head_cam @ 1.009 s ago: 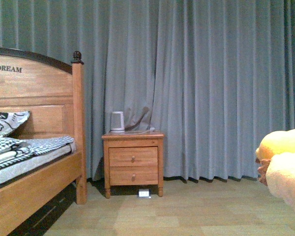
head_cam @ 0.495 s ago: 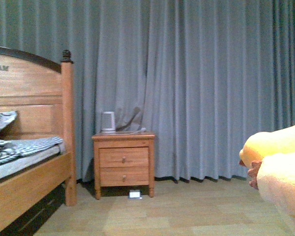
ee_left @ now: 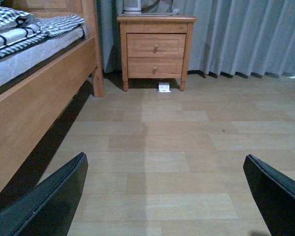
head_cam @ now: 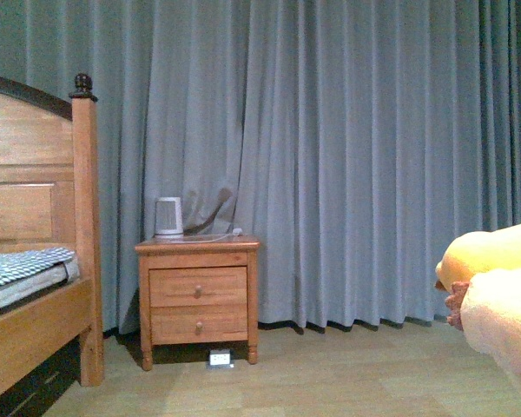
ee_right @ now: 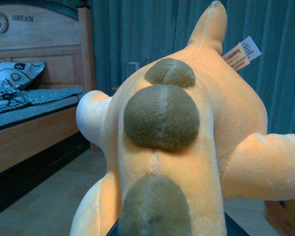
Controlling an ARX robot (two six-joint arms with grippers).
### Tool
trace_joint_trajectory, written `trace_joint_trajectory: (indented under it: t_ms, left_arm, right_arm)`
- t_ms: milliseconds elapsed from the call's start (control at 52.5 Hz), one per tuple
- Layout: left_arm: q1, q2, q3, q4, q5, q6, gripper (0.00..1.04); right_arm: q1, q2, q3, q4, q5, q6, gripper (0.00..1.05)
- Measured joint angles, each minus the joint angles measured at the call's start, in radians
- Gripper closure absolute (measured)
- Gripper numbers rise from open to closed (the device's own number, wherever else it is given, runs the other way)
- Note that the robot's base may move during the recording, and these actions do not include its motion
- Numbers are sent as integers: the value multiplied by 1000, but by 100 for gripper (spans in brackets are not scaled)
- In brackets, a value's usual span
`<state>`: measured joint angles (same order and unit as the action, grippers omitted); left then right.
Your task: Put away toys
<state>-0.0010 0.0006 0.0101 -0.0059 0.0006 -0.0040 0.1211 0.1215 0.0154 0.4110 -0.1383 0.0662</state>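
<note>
Carrying is underway: toy [ee_right: 187, 147] gripped by right gripper [ee_right: 172, 230], left gripper [ee_left: 164, 167] spread empty; a storage spot must be found.

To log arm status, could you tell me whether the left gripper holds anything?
No, the left gripper is open, with only floor between its fingers.

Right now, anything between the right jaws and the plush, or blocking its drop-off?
Nothing visible. The plush toy fills the right wrist view, with the jaws hidden under it. No drop-off spot is in view, so that path can't be judged.
</note>
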Motion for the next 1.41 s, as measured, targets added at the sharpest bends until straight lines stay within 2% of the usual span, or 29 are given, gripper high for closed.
trace_joint_trajectory:
  t_ms: [1409]
  left_arm:
    - [0, 0, 0, 0, 0, 0, 6]
  right_arm:
    - [0, 1, 0, 0, 1, 0, 97]
